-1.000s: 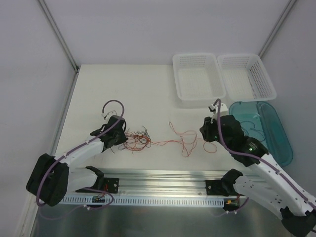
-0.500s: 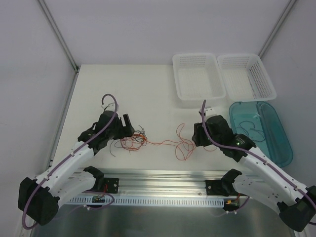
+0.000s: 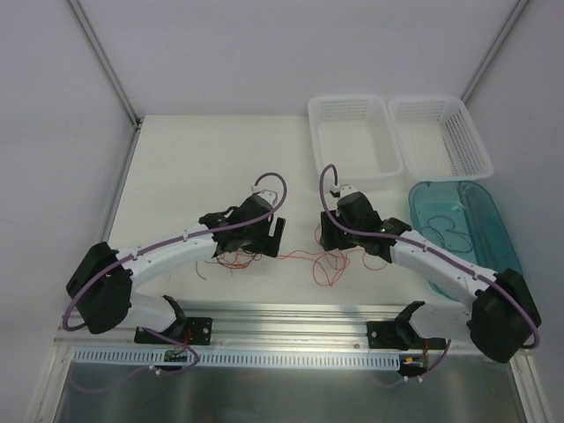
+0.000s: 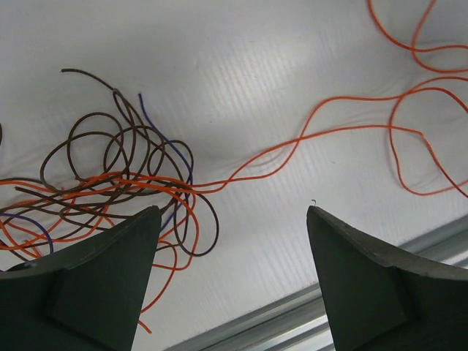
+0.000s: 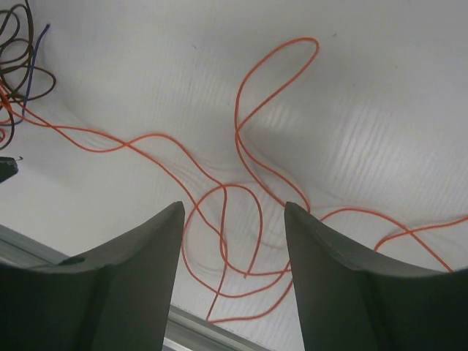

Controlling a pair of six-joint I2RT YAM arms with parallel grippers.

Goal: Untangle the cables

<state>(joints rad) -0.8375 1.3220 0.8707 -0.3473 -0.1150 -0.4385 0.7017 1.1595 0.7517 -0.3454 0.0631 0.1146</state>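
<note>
Looking down, the left gripper (image 4: 232, 210) and right gripper (image 5: 232, 206) both stood open, holding nothing. The cables (image 3: 300, 256) lay on the table (image 3: 176, 167) under them; the left wrist view showed the brown knot (image 4: 128, 175) best.

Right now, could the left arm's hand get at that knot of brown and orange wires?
Probably yes: the left hand hangs open over the table, the tangle of cables lies just beside it, and nothing stands between them.
</note>
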